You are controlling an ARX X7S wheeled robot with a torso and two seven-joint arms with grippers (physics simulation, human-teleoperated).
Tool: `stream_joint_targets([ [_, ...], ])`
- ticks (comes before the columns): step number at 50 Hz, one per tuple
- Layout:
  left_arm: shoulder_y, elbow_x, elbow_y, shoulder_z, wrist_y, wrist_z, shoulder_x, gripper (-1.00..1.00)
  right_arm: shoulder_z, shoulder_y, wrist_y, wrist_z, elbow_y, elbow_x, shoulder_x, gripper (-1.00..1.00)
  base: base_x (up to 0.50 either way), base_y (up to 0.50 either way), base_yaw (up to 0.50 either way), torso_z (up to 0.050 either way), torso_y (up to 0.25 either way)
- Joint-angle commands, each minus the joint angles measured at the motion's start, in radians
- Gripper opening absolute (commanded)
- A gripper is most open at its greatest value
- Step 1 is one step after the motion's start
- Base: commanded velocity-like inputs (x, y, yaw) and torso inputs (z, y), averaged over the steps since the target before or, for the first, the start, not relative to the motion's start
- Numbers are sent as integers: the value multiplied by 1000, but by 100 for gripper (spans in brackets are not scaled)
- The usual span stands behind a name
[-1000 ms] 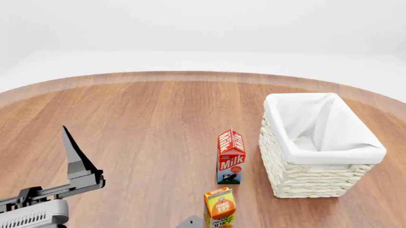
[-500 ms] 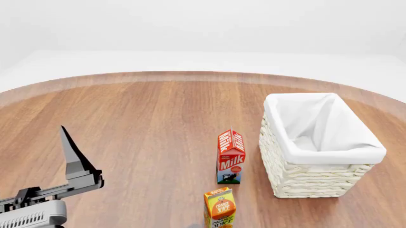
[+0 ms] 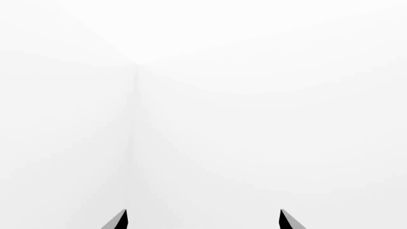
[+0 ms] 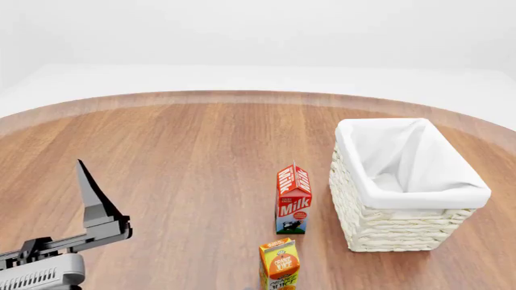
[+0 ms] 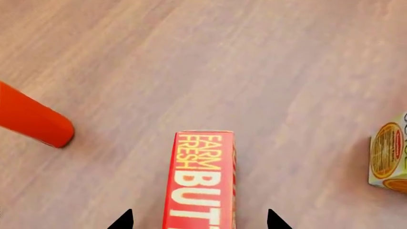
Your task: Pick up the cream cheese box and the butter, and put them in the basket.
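Observation:
The butter [image 5: 200, 179], a red box with yellow and white lettering, lies on the wooden table in the right wrist view. My right gripper [image 5: 199, 220] is open, one fingertip on each side of the butter with a gap on both sides. The right gripper does not show in the head view. The white wicker basket [image 4: 403, 226] with its cloth liner stands at the right and looks empty. My left gripper [image 4: 84, 178] is raised at the lower left, away from everything. It is open in the left wrist view [image 3: 202, 220], which shows only white wall. The cream cheese box is out of view.
A red milk carton [image 4: 293, 199] stands just left of the basket, with an orange juice carton [image 4: 279, 264] in front of it. The juice carton also shows in the right wrist view [image 5: 388, 160]. A red-orange rounded object [image 5: 32, 121] lies beside the butter.
A small dark shape at the head view's lower edge beside the juice carton has slipped out of view. My left gripper has barely shifted.

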Motion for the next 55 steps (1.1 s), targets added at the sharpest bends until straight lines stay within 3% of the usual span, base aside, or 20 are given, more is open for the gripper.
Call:
stream_joint_targets([
  [1,-1,0,-2,1,1,-2,-1,100,-6,-11,-6,10,16,19,-1,100,0,0,0,0,0],
  [55,1,-1,5,4,-3,-11,-8,100,-39,-48,-45,-106,139,-13,13,100,0,0,0,0,0],
])
